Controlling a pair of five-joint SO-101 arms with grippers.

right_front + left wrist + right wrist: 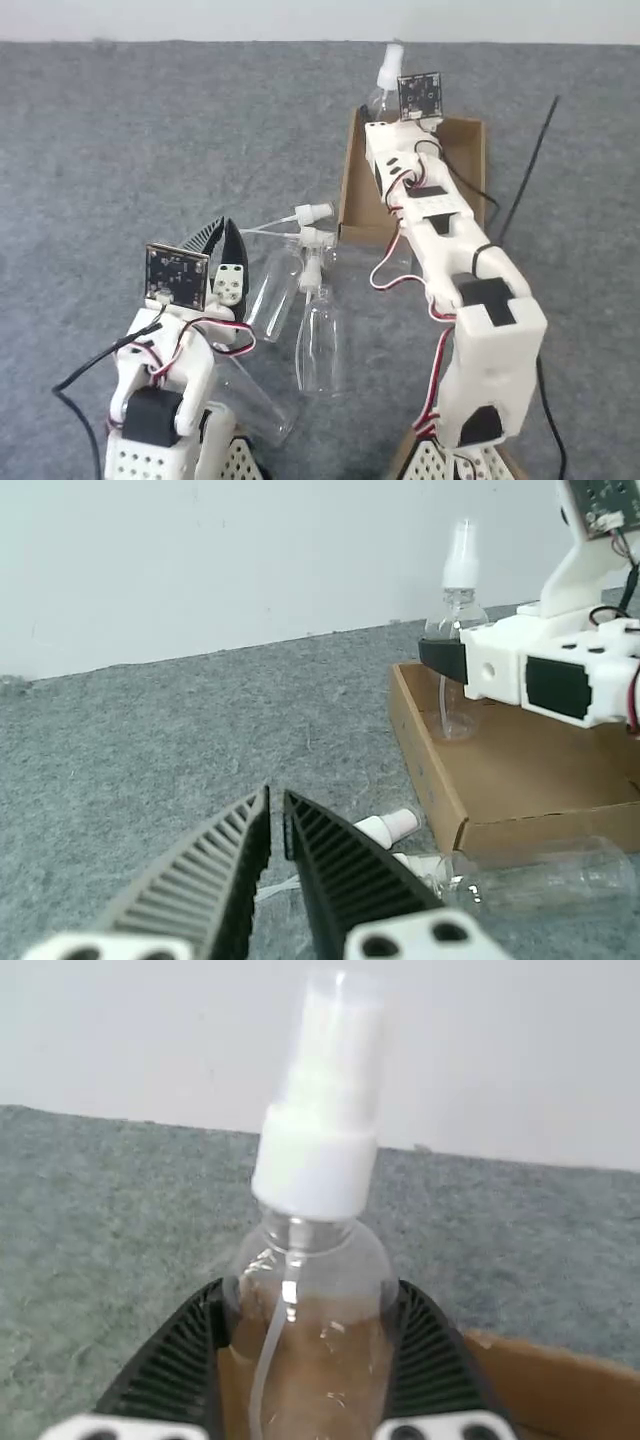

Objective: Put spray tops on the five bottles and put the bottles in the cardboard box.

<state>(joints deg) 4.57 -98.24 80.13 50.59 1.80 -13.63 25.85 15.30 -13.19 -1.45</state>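
Observation:
My right gripper (305, 1305) is shut on a clear bottle (305, 1350) that carries a white spray top (320, 1130). It holds the bottle (383, 88) upright over the far left corner of the cardboard box (466, 160). My left gripper (276, 798) is shut on nothing and hangs well above the carpet at the left (225, 228). Three clear bottles (272, 287) (320, 342) (255, 397) lie on the carpet just right of it. Two loose spray tops (312, 212) (318, 238) lie between them and the box. In the left wrist view the held bottle (455, 610) stands in the box (520, 770).
Grey carpet covers the table, with open room at the left and far left. A black cable (528, 165) runs along the right of the box. The right arm (455, 260) stretches over the box's near edge.

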